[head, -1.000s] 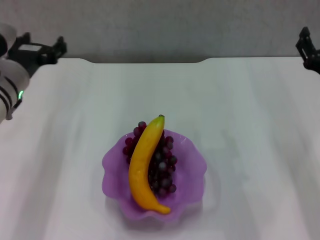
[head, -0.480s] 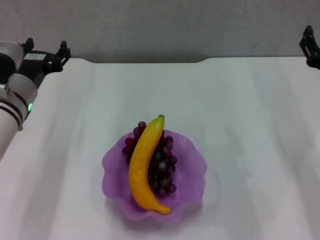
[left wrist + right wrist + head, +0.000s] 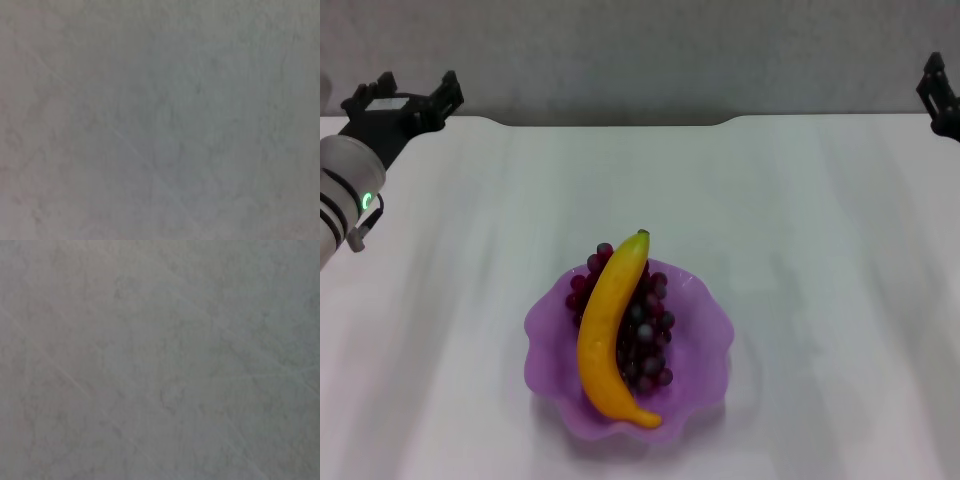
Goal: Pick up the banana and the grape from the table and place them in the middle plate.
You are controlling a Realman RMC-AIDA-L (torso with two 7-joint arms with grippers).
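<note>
Purple middle plate (image 3: 705,325) holds one banana (image 3: 606,330), one grape (image 3: 648,335) bunch.

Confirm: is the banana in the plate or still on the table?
In the plate: the banana lies across the grapes inside its rim.

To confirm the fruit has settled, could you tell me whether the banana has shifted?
No. The banana keeps its place on the grape in the middle plate.

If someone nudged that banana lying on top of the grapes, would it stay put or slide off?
Probably slide: the banana looks smooth and glossy, and it rests on the bumpy grape bunch. Its curve could let it rock. The middle plate has a raised wavy rim that would likely catch it.
</note>
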